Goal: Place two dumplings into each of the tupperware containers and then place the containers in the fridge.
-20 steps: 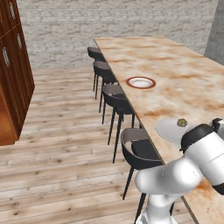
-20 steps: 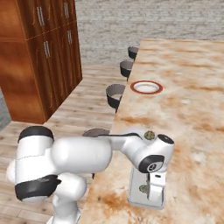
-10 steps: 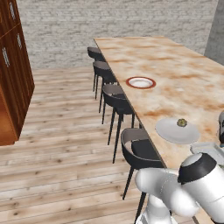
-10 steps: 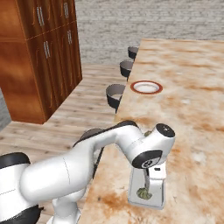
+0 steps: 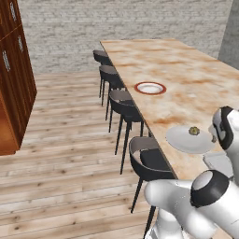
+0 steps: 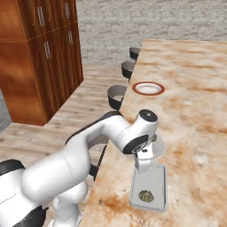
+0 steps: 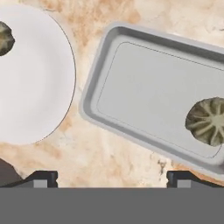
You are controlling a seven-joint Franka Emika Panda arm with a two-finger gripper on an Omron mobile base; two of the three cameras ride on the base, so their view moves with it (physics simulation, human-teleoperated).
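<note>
- Counter: mottled tan and cream marble with rusty orange veins.
- Tray: pale grey.
- Dumpling in the tray: greenish tan, pale pleat lines fanning out from its middle.
- Plate left of the tray: plain white; the dumpling on it is olive green.
- Far dish: white with a red rim.
- Stools: dark grey seats, black legs.
- Cabinets: reddish-brown wood, silver handles.
- Floor: pale wood planks.
- Far wall: grey brick.
</note>
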